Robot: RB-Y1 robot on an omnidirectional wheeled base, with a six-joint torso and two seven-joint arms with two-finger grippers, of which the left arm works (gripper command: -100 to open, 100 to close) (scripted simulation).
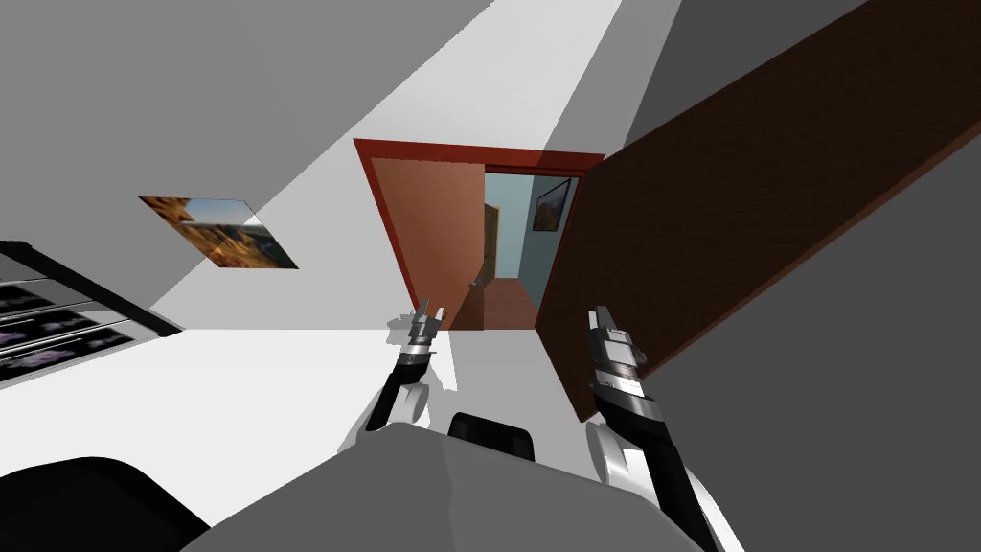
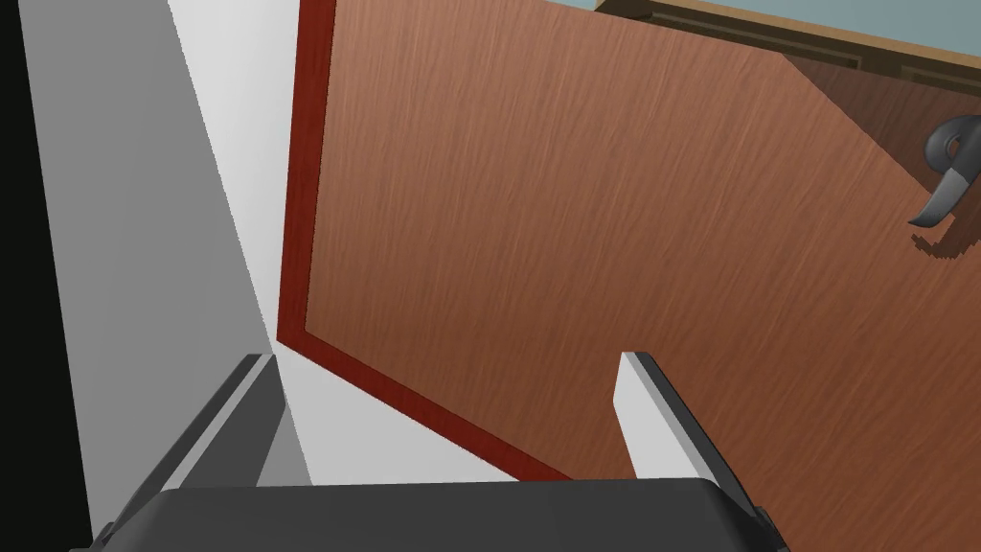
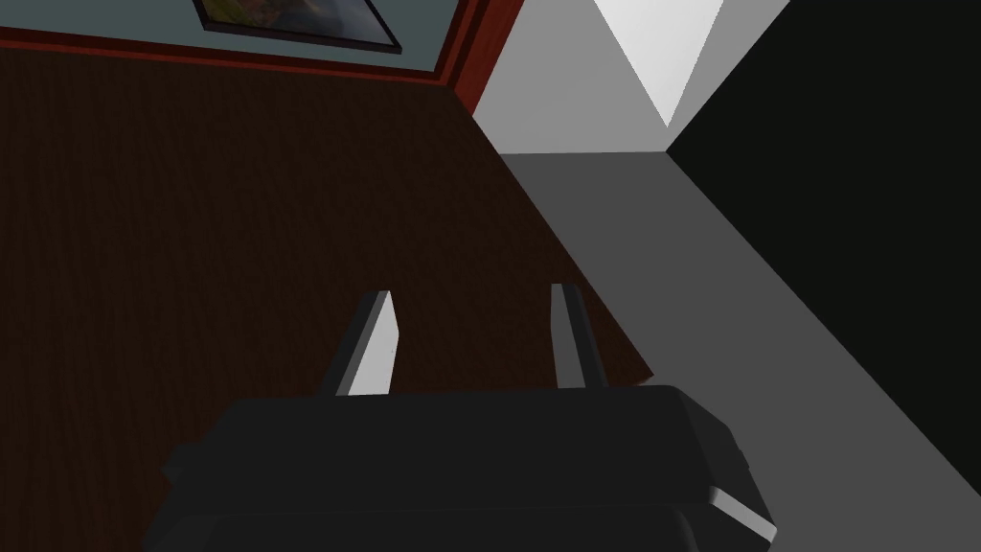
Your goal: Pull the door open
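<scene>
A doorway with a dark red frame (image 1: 378, 206) stands straight ahead of the robot. One orange-brown door (image 1: 431, 235) fills the left half of the frame, upright, its broad face turned toward the robot. One dark grey lever handle (image 2: 941, 177) sits near the door's free edge. Its short bar runs from its mount back toward the hinged side.

The left gripper (image 1: 428, 321) is raised in front of the door's lower left corner, close to the frame. In the left wrist view its two fingers (image 2: 661, 422) stand wide apart with nothing between them. The door panel lies beyond them, and the handle is well off to one side, apart from both fingers.

One dark brown panel (image 1: 728, 211) juts out from the right side of the frame toward the robot, and its long edge runs off to the upper right corner of the head view. The right gripper (image 1: 602, 316) is held up close in front of this panel. Its fingers (image 3: 376, 345) stand parted by a narrower gap and hold nothing.

Between the door and the panel, an opening shows a hallway (image 1: 513, 287) with pale blue walls. There are two pictures: one on the hallway wall (image 1: 552, 205) and one landscape on the grey wall to the left (image 1: 220, 232).
</scene>
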